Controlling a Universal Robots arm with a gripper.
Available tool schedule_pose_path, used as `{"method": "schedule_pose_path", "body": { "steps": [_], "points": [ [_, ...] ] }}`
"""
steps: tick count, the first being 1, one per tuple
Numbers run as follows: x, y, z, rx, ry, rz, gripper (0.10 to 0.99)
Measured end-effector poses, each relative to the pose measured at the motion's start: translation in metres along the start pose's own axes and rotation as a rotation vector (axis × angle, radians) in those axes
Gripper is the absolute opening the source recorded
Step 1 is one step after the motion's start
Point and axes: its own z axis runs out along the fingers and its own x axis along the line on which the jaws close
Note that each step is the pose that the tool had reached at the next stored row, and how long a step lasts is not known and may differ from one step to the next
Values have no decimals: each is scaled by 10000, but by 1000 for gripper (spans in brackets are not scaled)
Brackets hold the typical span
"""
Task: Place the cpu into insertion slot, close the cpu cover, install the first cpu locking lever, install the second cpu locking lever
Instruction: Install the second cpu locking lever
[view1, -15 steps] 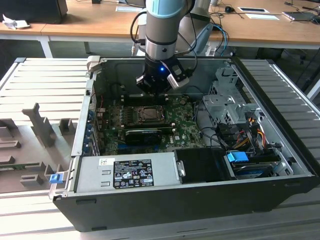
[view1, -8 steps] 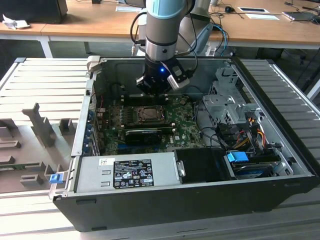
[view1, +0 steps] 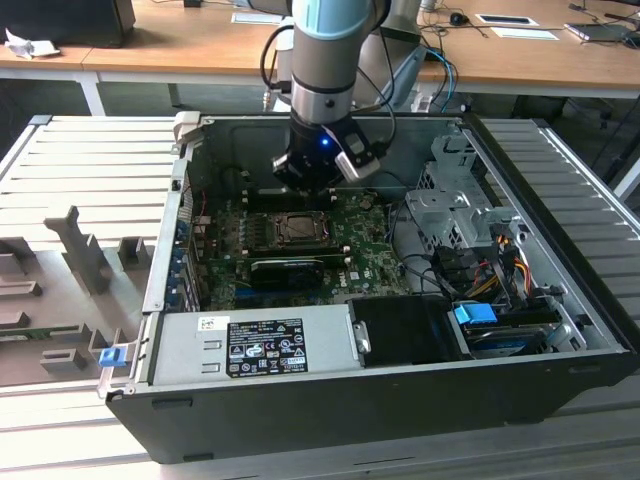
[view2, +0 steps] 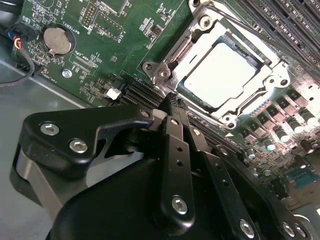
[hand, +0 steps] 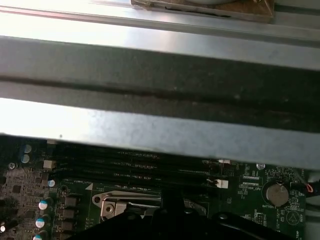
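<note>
Over the socket's edge, fingers pinched together and empty, with the cpu already seated.

Nearest in the second wrist view, the gripper (view2: 172, 102) has its jaws closed on nothing, its tip touching or just short of the metal latch corner of the cpu cover (view2: 172, 57), which lies flat around the cpu (view2: 226, 74) in the slot (view2: 239, 107); I judge a locking lever is the step in hand, best done with a slow, steady press along the frame's edge, staying clear of the chip's top. Beyond, in the exterior view, the board (view1: 375, 245) lies on the floor of the open case (view1: 400, 390), which rests on a ribbed metal bench (view1: 90, 160); wooden desks (view1: 180, 50) run behind.
</note>
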Motion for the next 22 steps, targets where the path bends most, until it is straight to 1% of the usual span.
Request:
{"method": "schedule_pose_path", "body": {
  "steps": [1,3,7,12,13,15,22],
  "points": [
    [0,-5,0,0,1,0,106],
    [8,-35,-4,-7,1,-12,106],
    [9,-44,-12,-12,2,-19,106],
    [7,-31,-115,-14,-1,-20,106],
    [7,-30,-130,-13,-1,-20,106],
    [7,-31,-136,-16,-3,-20,106],
    [21,-149,-144,-14,-2,-20,106]
  ]
}}
